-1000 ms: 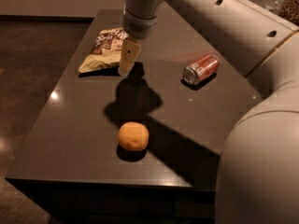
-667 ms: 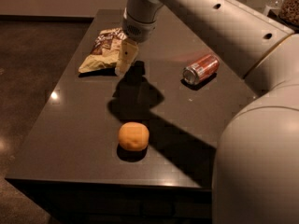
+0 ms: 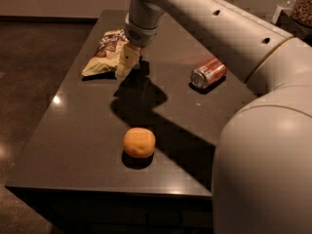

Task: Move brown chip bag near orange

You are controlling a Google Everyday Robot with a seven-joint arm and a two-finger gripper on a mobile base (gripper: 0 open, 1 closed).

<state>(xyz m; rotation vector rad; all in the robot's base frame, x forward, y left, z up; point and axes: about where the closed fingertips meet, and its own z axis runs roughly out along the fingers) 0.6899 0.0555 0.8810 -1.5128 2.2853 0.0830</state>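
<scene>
Jaws at right edge of brown chip bag [image 3: 103, 58]; cannot tell whether apart. Red can [image 3: 208, 73] right of bag, label unreadable; orange [image 3: 139, 142] well apart.

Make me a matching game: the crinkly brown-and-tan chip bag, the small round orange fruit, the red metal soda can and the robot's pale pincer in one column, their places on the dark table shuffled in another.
Things
1. brown chip bag
2. orange
3. red soda can
4. pincer

Places
a. on its side, right part of the dark table
b. at the bag's right edge
c. alone near the front edge
d. flat at the far left

Pairs: 1-d, 2-c, 3-a, 4-b.
</scene>
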